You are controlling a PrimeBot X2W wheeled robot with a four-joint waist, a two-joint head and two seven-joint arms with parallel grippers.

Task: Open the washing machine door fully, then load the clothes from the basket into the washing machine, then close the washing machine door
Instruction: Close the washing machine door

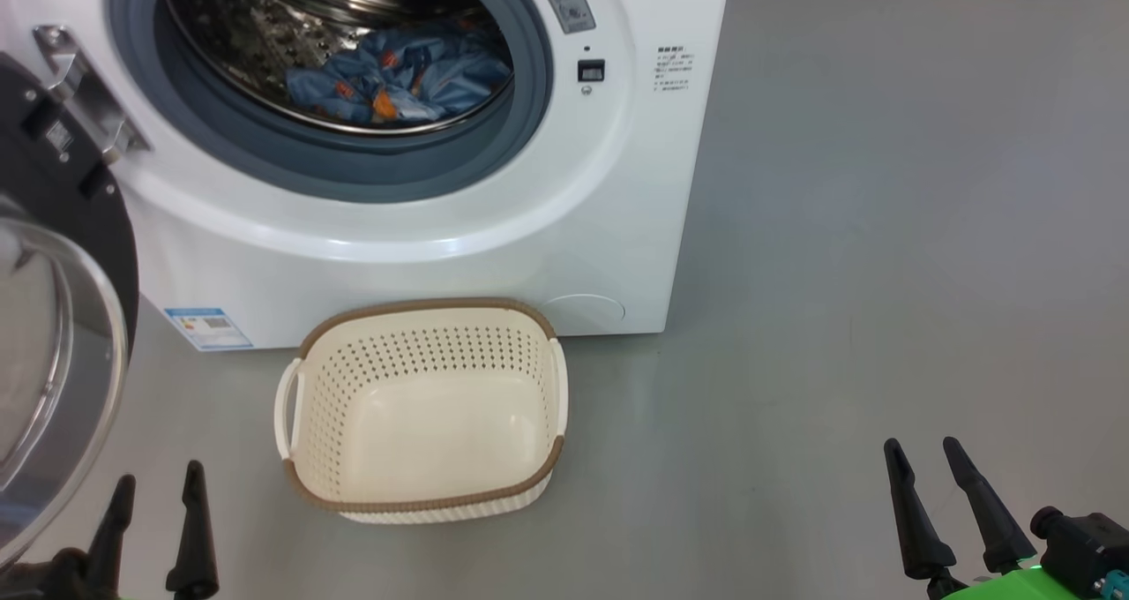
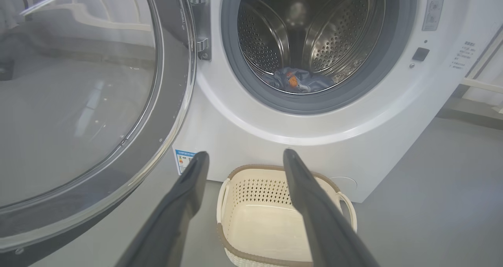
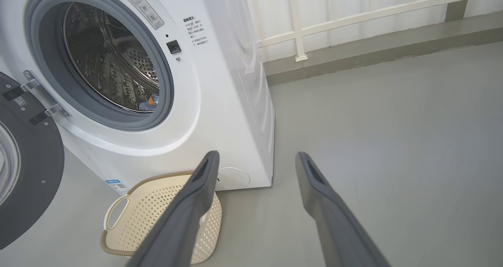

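Dark fingers on my left gripper (image 1: 160, 475) and right gripper (image 1: 921, 445) are spread wide, holding nothing. The washing machine door (image 1: 53, 344) hangs open beside the left; I'd push its outer rim steadily until it latches. The basket (image 1: 423, 303) sits bare, and the clothes (image 1: 401, 75) lie inside the washing machine (image 1: 397, 265).

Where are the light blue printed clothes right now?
In the head view, the light blue orange-printed clothes lie low in the perforated steel drum, behind the grey rubber ring, above the cream plastic basket.
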